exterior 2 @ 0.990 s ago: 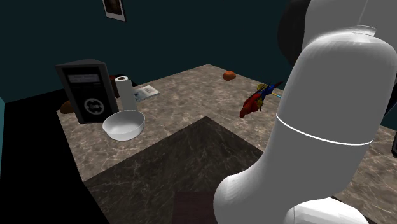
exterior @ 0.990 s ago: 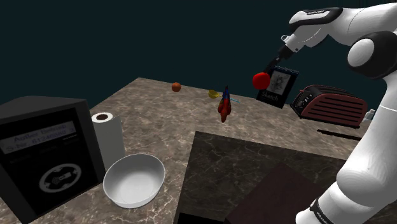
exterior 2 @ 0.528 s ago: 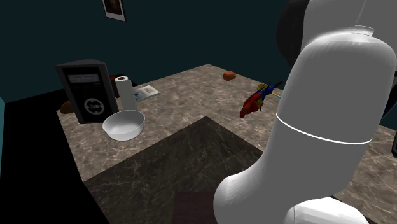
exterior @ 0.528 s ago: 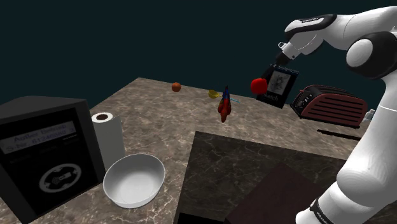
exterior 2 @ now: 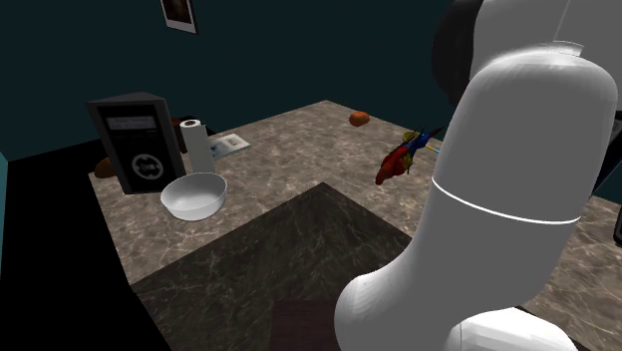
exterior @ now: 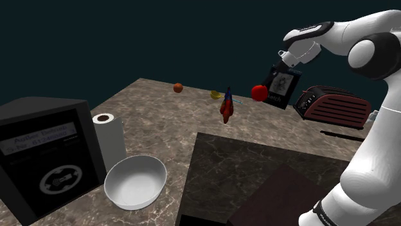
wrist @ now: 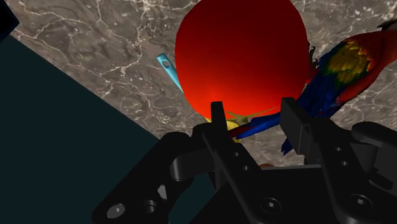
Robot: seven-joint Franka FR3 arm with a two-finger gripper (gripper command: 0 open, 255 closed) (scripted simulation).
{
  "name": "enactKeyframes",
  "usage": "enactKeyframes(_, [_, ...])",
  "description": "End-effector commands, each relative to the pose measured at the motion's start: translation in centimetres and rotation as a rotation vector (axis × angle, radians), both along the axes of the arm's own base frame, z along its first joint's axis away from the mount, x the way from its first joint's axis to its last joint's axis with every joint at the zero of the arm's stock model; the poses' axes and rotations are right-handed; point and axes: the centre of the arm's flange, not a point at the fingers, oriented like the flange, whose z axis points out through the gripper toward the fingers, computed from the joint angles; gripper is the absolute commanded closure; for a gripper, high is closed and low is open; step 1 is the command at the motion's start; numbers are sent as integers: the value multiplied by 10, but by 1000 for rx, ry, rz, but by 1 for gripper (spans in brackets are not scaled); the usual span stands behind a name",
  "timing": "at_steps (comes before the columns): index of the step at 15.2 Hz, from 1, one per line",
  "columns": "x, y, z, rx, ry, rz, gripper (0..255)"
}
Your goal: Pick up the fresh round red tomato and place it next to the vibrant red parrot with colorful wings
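A black pincer (wrist: 252, 113) clasps a round red tomato (exterior: 258, 92) between its two fingertips. The tomato hangs in the air over a marbled brown surface (exterior: 154, 109), near and slightly higher than a red parrot (exterior: 225, 109) with blue and yellow wings.

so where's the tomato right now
In the shoulder view the tomato hangs above the counter, clasped in the hand, between the parrot on its left and the framed picture on its right.
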Motion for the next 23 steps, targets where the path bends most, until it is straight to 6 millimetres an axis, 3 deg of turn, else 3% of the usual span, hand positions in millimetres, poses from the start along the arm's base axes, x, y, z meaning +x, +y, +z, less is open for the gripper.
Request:
enactKeyframes(1, [0,0,-10,0,0,0,255])
enactKeyframes(18, [0,0,-103,0,0,0,255])
enactKeyframes(23, [0,0,-103,0,0,0,255])
